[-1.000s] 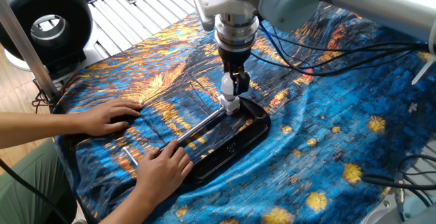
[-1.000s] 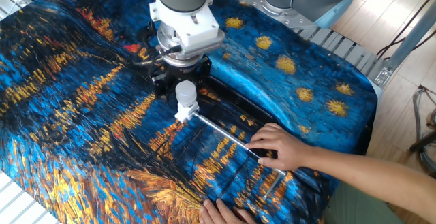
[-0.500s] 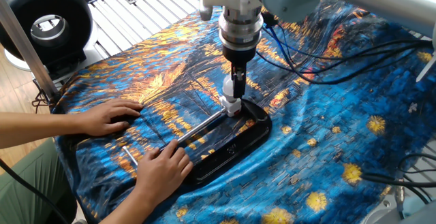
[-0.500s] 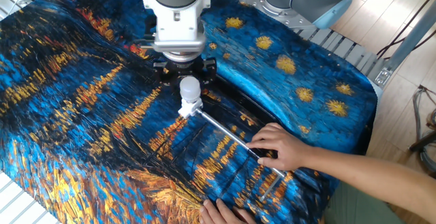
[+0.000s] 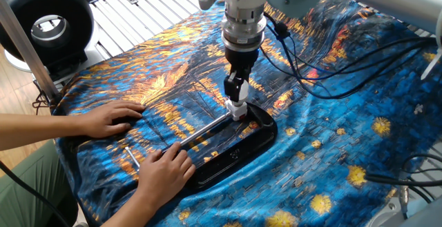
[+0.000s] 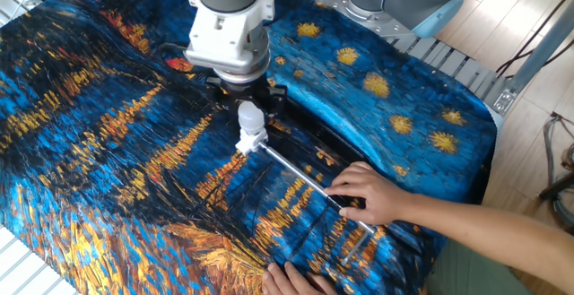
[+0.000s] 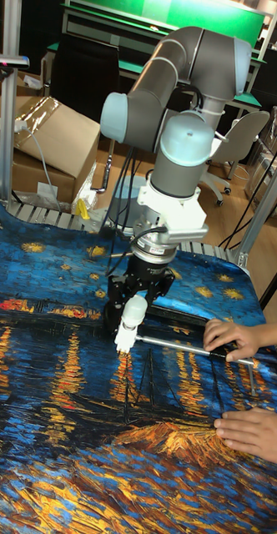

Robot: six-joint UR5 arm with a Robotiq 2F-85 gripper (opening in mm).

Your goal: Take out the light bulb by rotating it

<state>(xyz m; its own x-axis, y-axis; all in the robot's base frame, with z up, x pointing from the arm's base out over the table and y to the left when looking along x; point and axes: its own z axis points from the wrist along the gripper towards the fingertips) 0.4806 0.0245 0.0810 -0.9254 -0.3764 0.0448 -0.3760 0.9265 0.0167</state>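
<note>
Since a second earlier the wrist had turned about its vertical axis, so the gripper (image 6: 248,108) presented its fingers from a different angle, while the light bulb (image 6: 248,116) sat in the same spot. Its two fingers were open around the light bulb's round top, one on each side, seen best from the tall fixed view (image 7: 135,310). Directly beneath the gripper the bulb stood upright, its long axis roughly in line with the wrist's turning axis; that alignment is what the next twist would depend on. Its narrower base went down into the white socket (image 6: 250,142), which capped the near end of a metal rod (image 6: 300,178). The rod ran away from the gripper across a black tray (image 5: 257,132) on the blue patterned cloth (image 6: 99,134). A person's hand (image 6: 367,194) pressed on the rod's far end, well apart from the gripper
</note>
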